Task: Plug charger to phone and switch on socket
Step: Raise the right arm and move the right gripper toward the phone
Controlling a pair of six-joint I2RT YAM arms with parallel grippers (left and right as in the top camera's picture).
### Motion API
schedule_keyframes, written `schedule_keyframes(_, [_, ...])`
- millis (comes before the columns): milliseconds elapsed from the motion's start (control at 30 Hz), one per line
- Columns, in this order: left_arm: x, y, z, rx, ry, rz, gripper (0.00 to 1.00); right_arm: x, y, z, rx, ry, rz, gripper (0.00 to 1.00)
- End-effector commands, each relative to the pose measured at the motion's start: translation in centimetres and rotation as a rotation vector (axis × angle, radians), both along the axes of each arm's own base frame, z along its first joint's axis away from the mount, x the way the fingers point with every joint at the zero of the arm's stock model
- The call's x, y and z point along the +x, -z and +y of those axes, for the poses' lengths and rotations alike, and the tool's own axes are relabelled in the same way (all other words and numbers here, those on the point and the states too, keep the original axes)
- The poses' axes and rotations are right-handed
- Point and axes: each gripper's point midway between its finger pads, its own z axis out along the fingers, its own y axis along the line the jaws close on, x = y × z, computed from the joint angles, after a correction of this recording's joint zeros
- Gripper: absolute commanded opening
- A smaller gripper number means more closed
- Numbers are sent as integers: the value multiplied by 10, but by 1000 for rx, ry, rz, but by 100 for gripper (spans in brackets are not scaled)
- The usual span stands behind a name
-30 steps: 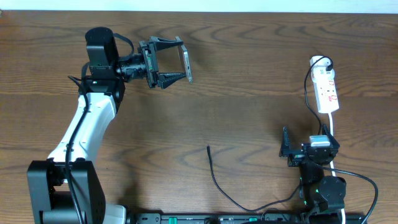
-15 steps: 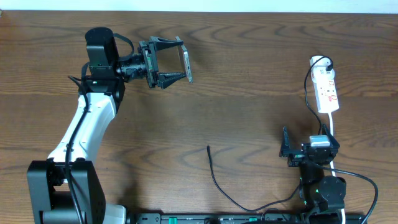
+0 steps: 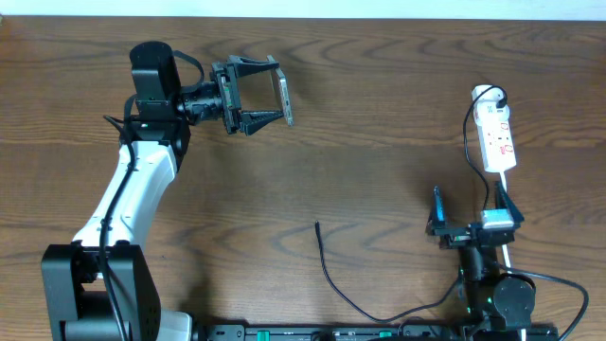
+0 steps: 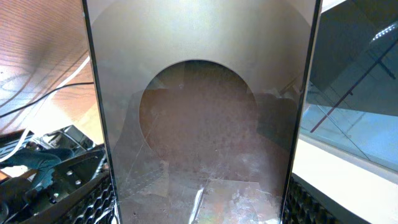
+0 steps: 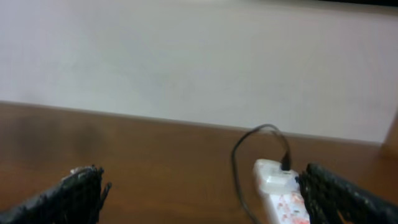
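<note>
My left gripper (image 3: pixel 270 90) is shut on the phone (image 3: pixel 283 98) and holds it on edge above the table at the upper left. In the left wrist view the phone (image 4: pixel 199 124) fills the frame between my two fingers (image 4: pixel 81 199), its glossy brownish face toward the camera. The charger cable (image 3: pixel 331 279) lies loose at the bottom middle, its plug tip (image 3: pixel 317 225) pointing up. The white socket strip (image 3: pixel 497 137) lies at the right edge; it also shows in the right wrist view (image 5: pixel 280 190). My right gripper (image 3: pixel 469 213) is open and empty, just below the strip.
The strip's white lead (image 3: pixel 505 204) runs down toward the right arm's base. A black wire (image 3: pixel 469 142) loops from the strip's far end (image 5: pixel 239 162). A pale wall (image 5: pixel 199 56) stands behind the table's far edge.
The right gripper has tilted upward, so its fingers now point more toward the power strip. The left arm and the phone have not moved.
</note>
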Motion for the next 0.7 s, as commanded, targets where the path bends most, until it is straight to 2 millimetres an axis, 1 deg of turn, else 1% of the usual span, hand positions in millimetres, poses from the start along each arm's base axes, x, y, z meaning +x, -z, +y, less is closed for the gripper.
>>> schedule_keyframes(0, [-4,-25,0,-10,19,-68,7,-8,-29,9,81,-65,18,99])
schedule_keyframes(67, [-4,-25,0,-9,16,-68,7,-11,-41,9,81,-62,45,99])
schedule_keyframes(167, [-1,-26,1,-4,0,-85,7,-12,-68,10,77,-71,86,99])
schedule_keyframes(267, [3,-30,1,-1,-14,-115,8,-6,-94,24,71,-146,134,99])
schedule_keyframes(333, [3,-30,2,0,-16,-115,7,2,-110,38,68,-223,177,99])
schedule_keyframes(367, [3,-30,2,0,-17,-115,8,5,-114,44,69,-255,196,99])
schedule_keyframes(467, [4,-29,2,2,-23,-116,8,23,-125,70,93,-398,290,99])
schedule_keyframes(533, [5,-29,2,5,-31,-116,8,34,-128,89,116,-510,353,99])
schedule_keyframes(667, [11,-28,4,24,-60,-145,8,49,-128,133,169,-811,480,99])
